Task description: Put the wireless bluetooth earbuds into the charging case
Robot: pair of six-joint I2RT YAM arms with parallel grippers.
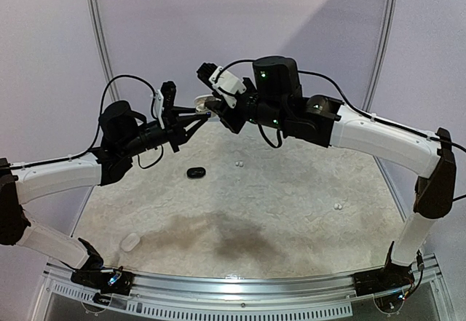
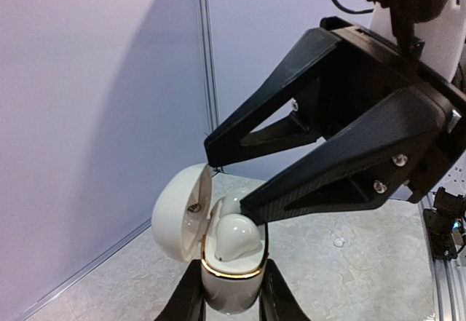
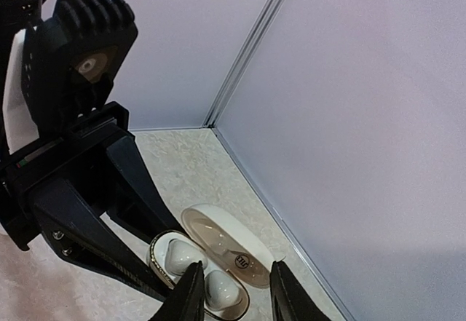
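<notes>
The left gripper (image 2: 231, 300) is clenched on the body of the white charging case (image 2: 227, 281), lid swung open. Two white earbuds (image 3: 177, 253) sit inside the case. Just above the case, the right gripper (image 3: 234, 281) is released, its fingers parted either side of one bud.

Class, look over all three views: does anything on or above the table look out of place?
Nothing looks damaged. The oddities: small white bits lie loose and apart on the table, away from the open white case held up by the left gripper, and a brownish patch darkens the table's near middle.
</notes>
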